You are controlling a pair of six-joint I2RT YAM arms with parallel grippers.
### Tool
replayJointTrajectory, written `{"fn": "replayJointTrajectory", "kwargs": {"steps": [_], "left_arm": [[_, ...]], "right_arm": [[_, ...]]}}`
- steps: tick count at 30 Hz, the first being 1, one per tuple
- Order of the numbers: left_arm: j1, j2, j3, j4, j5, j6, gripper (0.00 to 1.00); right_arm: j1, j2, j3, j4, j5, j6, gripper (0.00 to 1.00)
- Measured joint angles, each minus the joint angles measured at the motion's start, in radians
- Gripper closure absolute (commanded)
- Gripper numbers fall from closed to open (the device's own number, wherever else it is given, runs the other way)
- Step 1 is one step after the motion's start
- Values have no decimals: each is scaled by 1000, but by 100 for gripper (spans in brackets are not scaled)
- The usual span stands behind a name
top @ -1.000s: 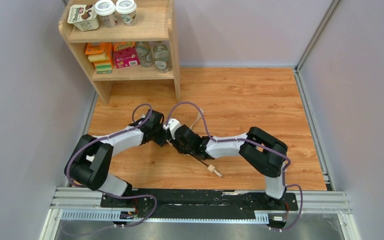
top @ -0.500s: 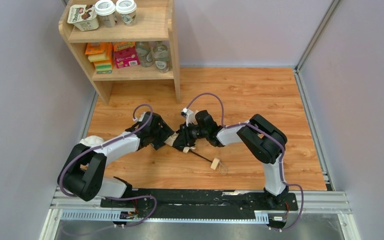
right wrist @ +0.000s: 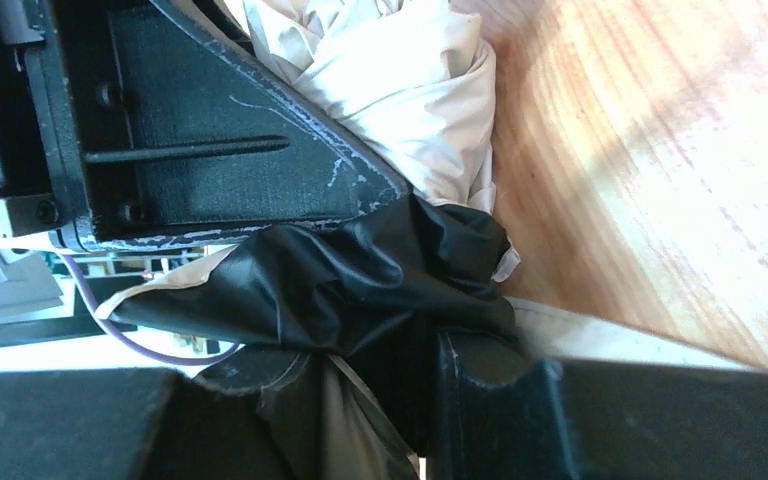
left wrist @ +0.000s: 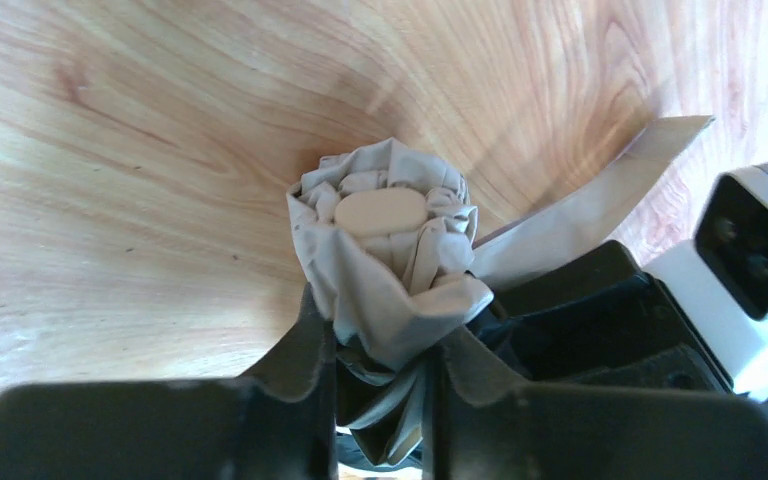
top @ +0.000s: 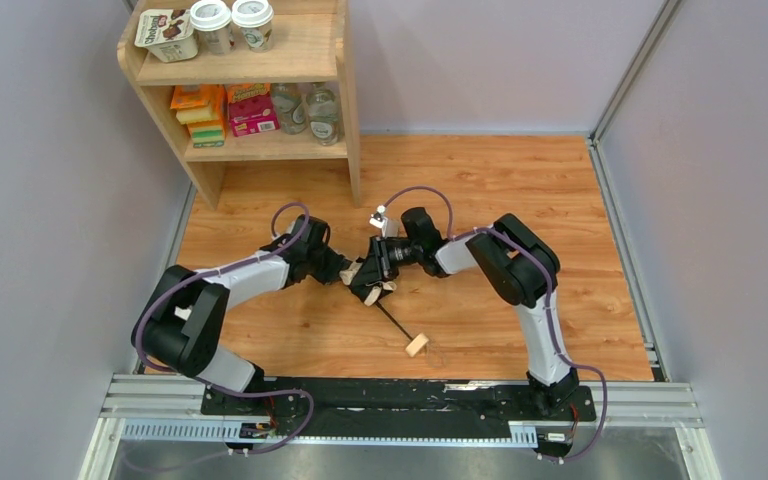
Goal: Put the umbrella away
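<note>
The umbrella (top: pixel 368 282) lies folded on the wooden floor between both arms, its thin black shaft running to a small wooden handle (top: pixel 417 345). My left gripper (top: pixel 345 272) is shut on the beige canopy tip (left wrist: pixel 385 255), whose round cap faces the left wrist camera. The beige strap (left wrist: pixel 585 205) trails to the right. My right gripper (top: pixel 373 270) is shut on the umbrella's bunched fabric, black inside (right wrist: pixel 380 285) and beige outside (right wrist: pixel 400 90). The two grippers nearly touch.
A wooden shelf unit (top: pixel 345 120) stands at the back left, holding cups, boxes and bottles. Grey walls close in both sides, with a metal rail (top: pixel 400 400) along the near edge.
The right gripper has turned nearly in place. The umbrella's handle has swung toward the near edge and left. Both grippers stay on the canopy.
</note>
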Motion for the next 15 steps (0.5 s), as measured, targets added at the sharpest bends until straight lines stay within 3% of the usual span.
{"fn": "replayJointTrajectory", "kwargs": {"steps": [2, 4, 7, 11, 13, 15], "left_arm": [[0, 10, -2, 14, 10, -6, 100], [0, 13, -11, 29, 16, 7, 100], [3, 13, -24, 50, 27, 8, 100], [5, 13, -32, 66, 55, 5, 100], [5, 13, -32, 65, 68, 6, 100], [6, 13, -25, 58, 72, 6, 100]], "right_arm": [[-6, 0, 5, -22, -8, 14, 100], [-9, -1, 18, -61, -14, 13, 91], [-8, -13, 60, -187, -8, -39, 70], [11, -64, 106, -395, 77, -151, 31], [37, -117, 107, -470, 149, -211, 20], [84, -189, 105, -542, 265, -294, 15]]}}
